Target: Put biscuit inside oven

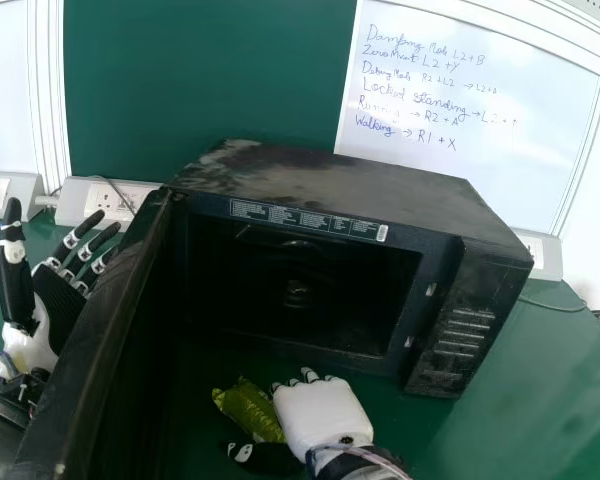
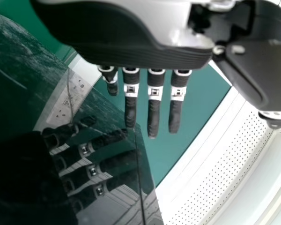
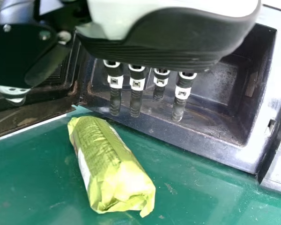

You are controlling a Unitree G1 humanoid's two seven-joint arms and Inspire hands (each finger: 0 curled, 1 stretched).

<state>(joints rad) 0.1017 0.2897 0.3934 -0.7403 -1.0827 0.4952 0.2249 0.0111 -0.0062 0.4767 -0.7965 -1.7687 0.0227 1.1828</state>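
Note:
The black oven [image 1: 360, 200] stands on the green table with its door [image 1: 100, 330] swung out toward me on the left. A yellow-green biscuit packet [image 1: 248, 410] lies on the table before the cavity, just left of my right hand [image 1: 325, 412]. In the right wrist view the packet [image 3: 110, 166] is apart from my right hand [image 3: 178, 47], whose fingers are straight and hold nothing. My left hand [image 1: 55, 300] is raised on the outer side of the door; in the left wrist view my left hand [image 2: 131, 51] has straight fingers beside the glossy door [image 2: 117, 154].
Behind the oven are a green board [image 1: 200, 80] and a whiteboard [image 1: 460, 120] with handwriting. Wall sockets [image 1: 110, 200] sit at the back left. The green table [image 1: 540, 380] extends to the oven's right. The cavity's lower front edge [image 3: 201, 147] rises above the tabletop.

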